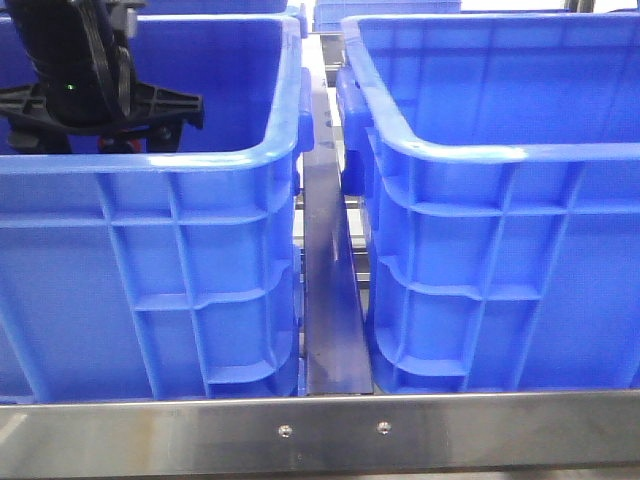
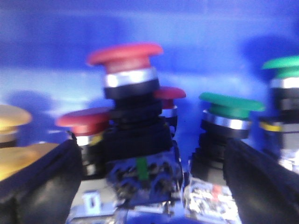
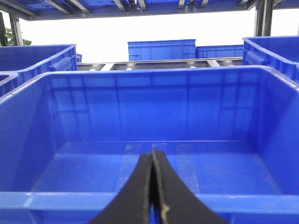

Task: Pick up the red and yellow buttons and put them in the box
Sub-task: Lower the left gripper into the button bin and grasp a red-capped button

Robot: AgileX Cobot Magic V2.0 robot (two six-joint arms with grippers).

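Deep in the left blue crate (image 1: 150, 163), my left gripper (image 2: 152, 156) stands open. A red button (image 2: 125, 53) with a black stem and a blue contact block stands upright between its black fingers (image 2: 37, 182), with a gap on each side. Two more red buttons (image 2: 86, 120) stand just behind it, and a yellow button (image 2: 11, 119) lies beside one finger. In the front view only the left arm (image 1: 90, 90) shows above the crate wall. The box (image 1: 500, 150), the right crate, looks empty inside (image 3: 154, 116). My right gripper (image 3: 153, 154) hangs shut and empty over its near rim.
Two green buttons (image 2: 231, 103) stand on the other side of the red one, close to the other finger. A metal rail (image 1: 330, 300) runs between the crates and a steel edge (image 1: 320, 430) crosses the front. More blue crates (image 3: 161, 49) stand on racks behind.
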